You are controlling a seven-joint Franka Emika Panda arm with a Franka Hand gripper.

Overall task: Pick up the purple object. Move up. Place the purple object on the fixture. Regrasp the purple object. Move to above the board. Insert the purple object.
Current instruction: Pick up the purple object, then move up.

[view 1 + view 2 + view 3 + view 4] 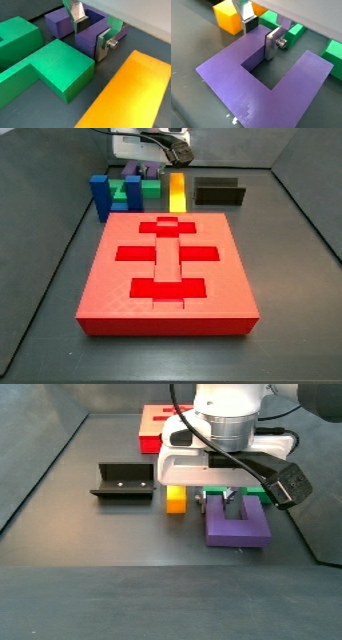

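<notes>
Reaching straight down, the hand straddles one wall of the purple object, fingers clamped on it; it lies on the table beside the yellow block.

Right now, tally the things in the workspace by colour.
Purple U-shaped plastic block, end effector astride one prong: 1
Green plastic blocks: 2
Blue plastic block: 1
Yellow plastic block: 1
Red flat board: 1
Black fixture: 1
Total: 7
</notes>
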